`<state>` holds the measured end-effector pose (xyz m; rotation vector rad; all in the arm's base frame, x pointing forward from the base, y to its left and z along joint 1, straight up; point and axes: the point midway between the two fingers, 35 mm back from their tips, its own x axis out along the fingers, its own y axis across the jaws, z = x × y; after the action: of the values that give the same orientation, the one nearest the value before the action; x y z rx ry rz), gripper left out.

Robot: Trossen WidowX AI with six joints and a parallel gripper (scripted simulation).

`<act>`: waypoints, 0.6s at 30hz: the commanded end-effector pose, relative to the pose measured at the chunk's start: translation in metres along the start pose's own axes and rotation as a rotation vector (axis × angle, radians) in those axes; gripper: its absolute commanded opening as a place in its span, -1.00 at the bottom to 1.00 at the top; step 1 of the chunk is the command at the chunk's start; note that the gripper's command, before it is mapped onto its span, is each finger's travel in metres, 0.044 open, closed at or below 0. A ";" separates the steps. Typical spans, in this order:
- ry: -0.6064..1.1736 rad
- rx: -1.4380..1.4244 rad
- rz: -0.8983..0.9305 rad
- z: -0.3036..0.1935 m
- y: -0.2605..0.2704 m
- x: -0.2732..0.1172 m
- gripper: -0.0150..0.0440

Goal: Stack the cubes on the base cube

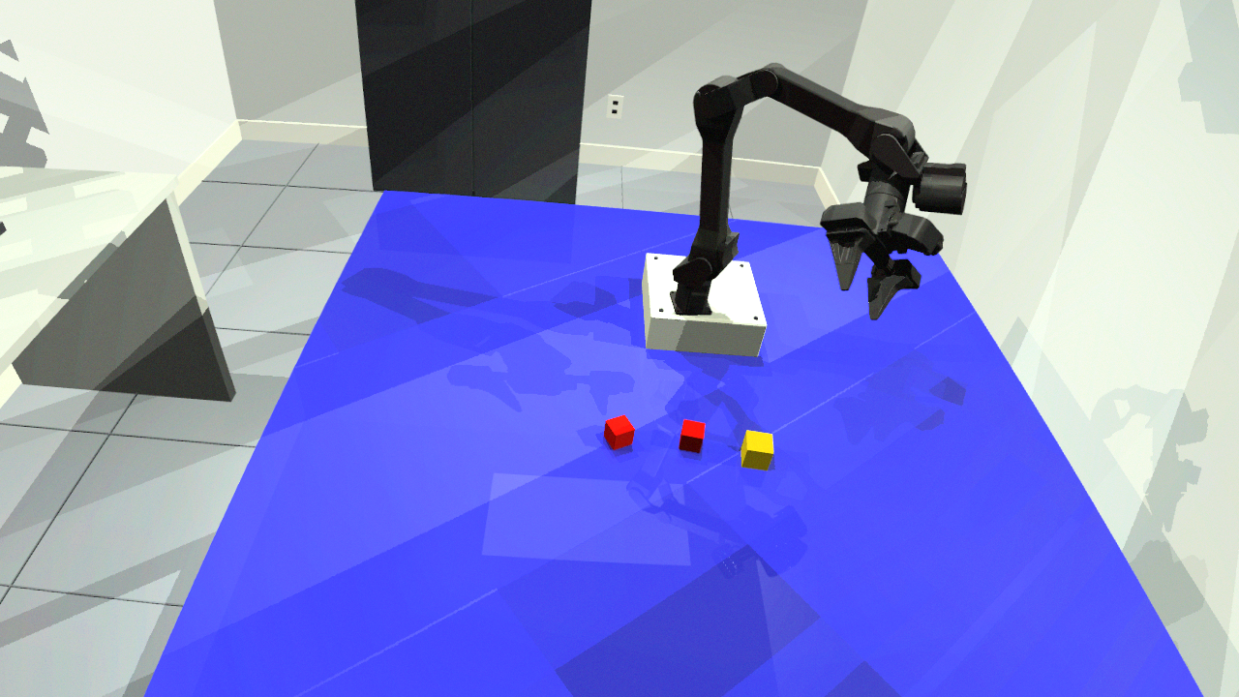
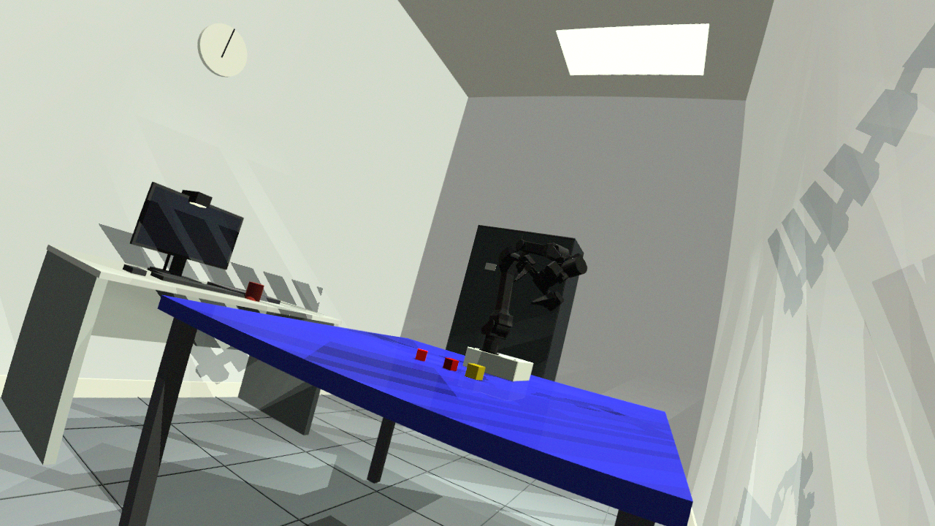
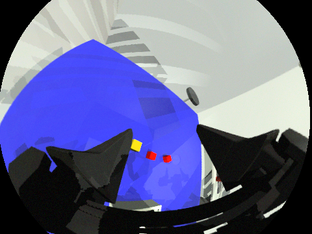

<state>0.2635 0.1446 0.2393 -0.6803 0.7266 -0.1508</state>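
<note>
Red cubes on blue table, at nine o'clock from yellow cube in top view; outermost skewed, no long axis. Gripper open. Pale walls.

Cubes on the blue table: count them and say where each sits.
3: the yellow cube nearest the table's right side in the top view, one red cube in the middle, another leftmost.
</note>
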 end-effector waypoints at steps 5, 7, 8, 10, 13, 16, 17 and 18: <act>0.091 0.062 0.002 -0.009 -0.008 0.022 0.42; 0.142 0.100 0.003 -0.015 -0.013 0.034 0.41; 0.168 0.120 0.004 -0.018 -0.016 0.040 0.41; 0.218 0.161 0.005 -0.025 -0.021 0.052 0.41; 0.293 0.226 0.008 -0.036 -0.029 0.068 0.41; 0.366 0.294 0.010 -0.048 -0.038 0.084 0.41; 0.389 0.317 0.011 -0.052 -0.040 0.089 0.41; 0.413 0.342 0.012 -0.056 -0.043 0.093 0.41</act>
<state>0.2976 0.0616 0.1925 -0.3771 1.0237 -0.3670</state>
